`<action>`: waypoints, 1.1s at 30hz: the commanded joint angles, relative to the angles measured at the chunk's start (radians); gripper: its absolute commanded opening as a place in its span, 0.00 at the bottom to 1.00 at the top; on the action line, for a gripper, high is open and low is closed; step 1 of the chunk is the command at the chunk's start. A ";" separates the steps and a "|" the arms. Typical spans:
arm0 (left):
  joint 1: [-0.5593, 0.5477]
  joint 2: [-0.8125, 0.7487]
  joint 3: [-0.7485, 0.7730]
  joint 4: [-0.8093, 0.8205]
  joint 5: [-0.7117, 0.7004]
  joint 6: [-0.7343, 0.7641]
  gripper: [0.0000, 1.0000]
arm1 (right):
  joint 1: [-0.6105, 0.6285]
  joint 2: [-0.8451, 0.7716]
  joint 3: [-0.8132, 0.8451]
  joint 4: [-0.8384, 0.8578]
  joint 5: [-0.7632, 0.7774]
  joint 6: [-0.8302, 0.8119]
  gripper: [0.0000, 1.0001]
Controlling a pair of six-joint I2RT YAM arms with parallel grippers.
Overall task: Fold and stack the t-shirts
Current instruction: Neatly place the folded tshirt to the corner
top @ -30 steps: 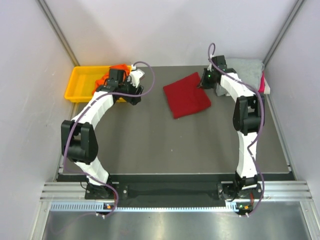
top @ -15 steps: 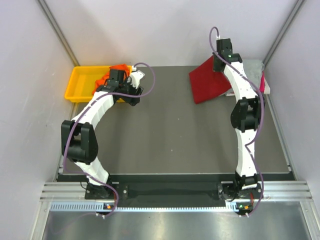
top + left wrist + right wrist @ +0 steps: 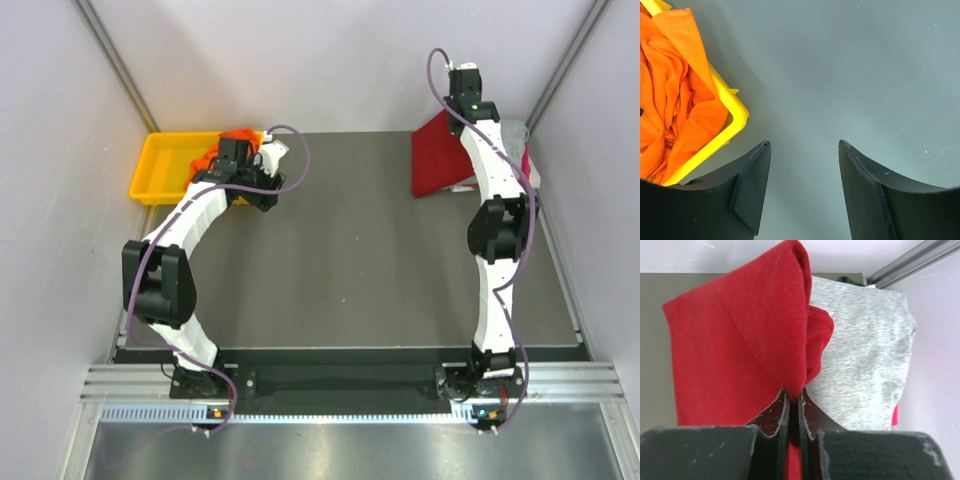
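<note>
My right gripper [image 3: 794,396] is shut on the folded dark red t-shirt [image 3: 735,345] and holds it lifted at the far right of the table [image 3: 440,160]. The shirt hangs over the light grey t-shirt [image 3: 865,360], which lies folded at the back right corner [image 3: 512,130]. A strip of the pink t-shirt [image 3: 895,415] shows under the grey one, also in the top view [image 3: 524,165]. The bright orange t-shirt [image 3: 675,95] lies crumpled in the yellow tray [image 3: 737,112] at the back left [image 3: 235,140]. My left gripper [image 3: 802,150] is open and empty beside the tray's corner.
The yellow tray [image 3: 165,165] stands at the back left of the dark table [image 3: 340,270]. Grey walls with metal corner posts [image 3: 560,60] close in the back and sides. An aluminium rail [image 3: 340,380] runs along the near edge.
My right gripper has lifted the dark red t-shirt off the middle back of the table and carried it right, over the grey shirt. The left arm has not moved.
</note>
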 commanded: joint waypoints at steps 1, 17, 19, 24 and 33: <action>0.006 0.001 0.031 0.003 -0.001 0.015 0.61 | -0.012 -0.117 0.070 0.071 0.030 -0.066 0.00; 0.006 0.006 0.023 0.001 -0.033 0.022 0.61 | -0.128 -0.193 0.071 0.040 -0.119 0.003 0.00; 0.006 0.006 0.017 0.004 -0.038 0.027 0.61 | -0.142 -0.183 0.056 0.042 -0.116 -0.003 0.00; 0.006 -0.002 0.000 0.003 -0.053 0.038 0.61 | -0.182 -0.163 0.024 0.066 -0.105 -0.003 0.00; 0.006 0.013 0.001 -0.009 -0.052 0.041 0.61 | -0.272 -0.124 -0.106 0.166 -0.105 0.086 0.09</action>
